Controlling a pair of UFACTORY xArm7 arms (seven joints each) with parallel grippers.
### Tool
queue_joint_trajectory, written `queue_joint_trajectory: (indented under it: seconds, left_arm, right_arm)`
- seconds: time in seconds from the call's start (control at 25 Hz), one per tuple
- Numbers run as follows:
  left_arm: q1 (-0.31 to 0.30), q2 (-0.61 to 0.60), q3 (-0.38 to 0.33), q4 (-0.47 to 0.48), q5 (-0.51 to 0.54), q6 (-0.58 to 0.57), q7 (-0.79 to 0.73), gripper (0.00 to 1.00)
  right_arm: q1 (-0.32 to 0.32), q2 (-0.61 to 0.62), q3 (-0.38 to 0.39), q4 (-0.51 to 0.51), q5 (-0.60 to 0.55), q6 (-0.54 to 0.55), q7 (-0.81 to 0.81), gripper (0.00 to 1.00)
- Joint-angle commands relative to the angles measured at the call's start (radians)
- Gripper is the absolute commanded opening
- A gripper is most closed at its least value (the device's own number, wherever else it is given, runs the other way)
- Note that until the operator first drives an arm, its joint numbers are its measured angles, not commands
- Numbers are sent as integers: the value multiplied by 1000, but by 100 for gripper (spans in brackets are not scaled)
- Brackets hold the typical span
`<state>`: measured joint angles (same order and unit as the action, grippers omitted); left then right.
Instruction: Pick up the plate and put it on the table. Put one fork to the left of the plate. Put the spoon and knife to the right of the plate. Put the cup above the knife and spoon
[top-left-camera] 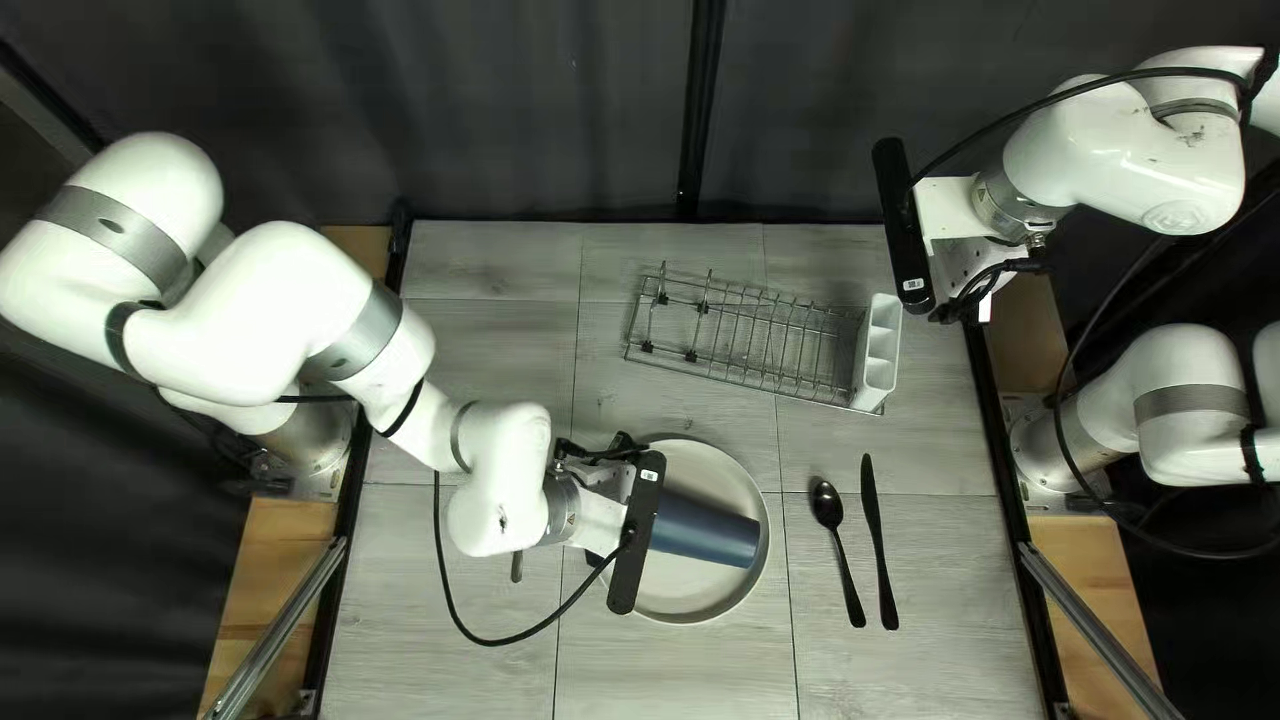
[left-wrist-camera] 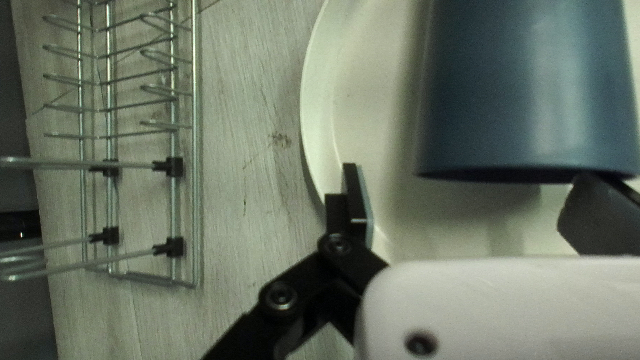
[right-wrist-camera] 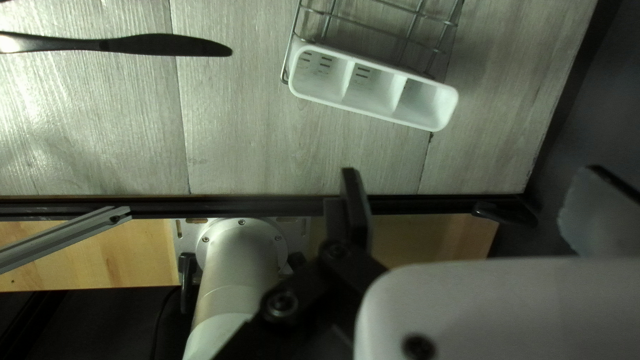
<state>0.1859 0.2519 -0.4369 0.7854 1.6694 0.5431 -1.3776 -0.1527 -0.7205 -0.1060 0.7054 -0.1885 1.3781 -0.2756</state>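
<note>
Hanging near the tabletop's [top-left-camera: 920, 680] far right corner, my right pincer [top-left-camera: 950, 240] has the dark side rail [right-wrist-camera: 267, 205] crossing the view between its fingers. A band of tabletop runs from the plate [top-left-camera: 687, 456] to the spoon [top-left-camera: 827, 506], with the knife [top-left-camera: 874, 520] just beyond, beside the right edge. More tabletop separates the plate from the wire rack [top-left-camera: 747, 340] farther back; both utensils' handles point toward the near side. My left arm [top-left-camera: 500, 467] reaches in low over the left half, and a handle end [top-left-camera: 516, 570] pokes out beneath it, the rest hidden.

The plate carries the blue cup [top-left-camera: 707, 528], lying on its side across the plate, one end toward my left pincer [top-left-camera: 607, 518]. At the rack's right end stands a white caddy [top-left-camera: 876, 350] with three compartments.

In its wrist view, my left pincer [left-wrist-camera: 470, 173] is spread wide, gripping nothing, the cup ahead of it. One fingertip overlaps the cup's near edge; whether they touch, I can't tell. My right pincer [right-wrist-camera: 469, 170] is spread too, holding nothing.
</note>
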Motion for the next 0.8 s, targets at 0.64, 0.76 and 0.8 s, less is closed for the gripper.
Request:
queue_joint_trajectory:
  seconds: [0.64,0.76,0.8]
  left_arm:
    - [-39,-127,-35,-42,37,37,-51,0]
    - [-49,-205,-48,-68,-53,46,13,0]
    - [-52,-246,-51,-81,-100,49,50,0]
  right_arm:
    - [0,0,0,0,0,0,0,100]
    - [0,0,0,0,0,0,0,100]
    - [0,0,0,0,0,0,0,100]
